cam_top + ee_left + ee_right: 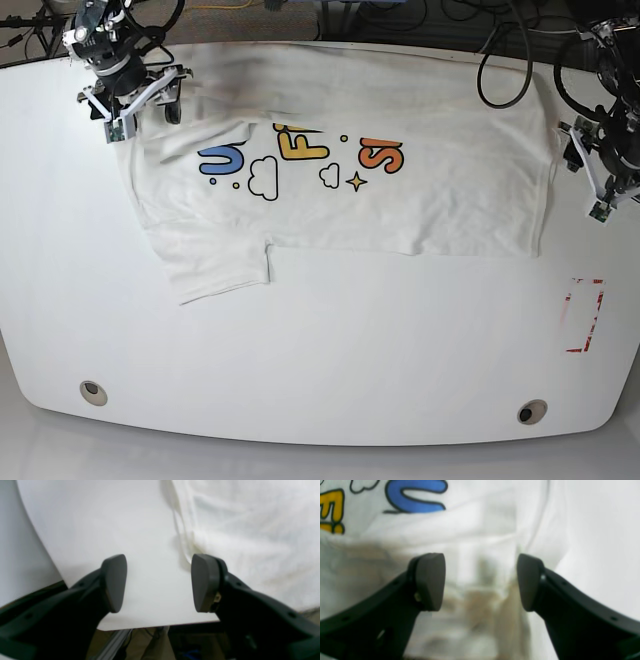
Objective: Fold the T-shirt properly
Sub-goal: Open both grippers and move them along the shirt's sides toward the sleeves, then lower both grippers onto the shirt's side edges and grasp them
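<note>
The white T-shirt lies spread across the far half of the white table, print side up with blue, yellow and orange letters and cloud outlines. One sleeve points toward the near edge. My right gripper is open over the shirt's left end; in its wrist view the T-shirt fills the space beneath the open gripper. My left gripper sits just off the shirt's right edge. Its wrist view shows the gripper open over bare table, one fingertip beside the T-shirt's edge.
A red-outlined rectangle is marked on the table at the right. Two round holes sit near the front edge. Cables hang behind the table's far edge. The table edge runs just below my left gripper.
</note>
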Available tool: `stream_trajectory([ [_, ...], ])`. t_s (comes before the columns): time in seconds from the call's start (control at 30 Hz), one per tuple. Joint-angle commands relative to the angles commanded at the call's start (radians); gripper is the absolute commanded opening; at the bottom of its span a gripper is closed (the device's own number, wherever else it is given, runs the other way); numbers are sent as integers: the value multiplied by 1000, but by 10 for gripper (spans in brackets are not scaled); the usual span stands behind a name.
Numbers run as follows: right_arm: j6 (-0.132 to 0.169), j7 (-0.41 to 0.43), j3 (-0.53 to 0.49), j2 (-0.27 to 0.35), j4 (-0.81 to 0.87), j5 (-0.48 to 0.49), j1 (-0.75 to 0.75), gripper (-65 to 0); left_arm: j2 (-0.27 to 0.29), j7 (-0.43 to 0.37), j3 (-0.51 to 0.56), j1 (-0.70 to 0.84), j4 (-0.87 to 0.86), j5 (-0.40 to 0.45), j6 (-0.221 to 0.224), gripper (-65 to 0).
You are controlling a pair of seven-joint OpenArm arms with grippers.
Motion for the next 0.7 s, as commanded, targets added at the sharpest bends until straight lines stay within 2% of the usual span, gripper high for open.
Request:
stream_trajectory([
  [0.13, -2, 0, -2, 29, -86, 0, 120, -217, 43, -16, -12, -44, -2, 3, 0, -271],
  [0.33, -2, 0, -6, 91, -261, -3, 287, -219, 75, -62, -6, -91, -14, 3, 0, -271],
  [0.47, 0, 5, -6, 121, -374, -66, 391, -219, 91, -93, -9, -118, -17, 3, 0, -271],
  [0.6, 14, 5, -3, 137, -468, -129, 486, -219, 95, -105, -8, -129, -17, 3, 33, -271],
  [0.7, 48, 6, -3, 152, -545, -152, 548, -219, 97, -125, -9, -129, -17, 3, 53, -271],
])
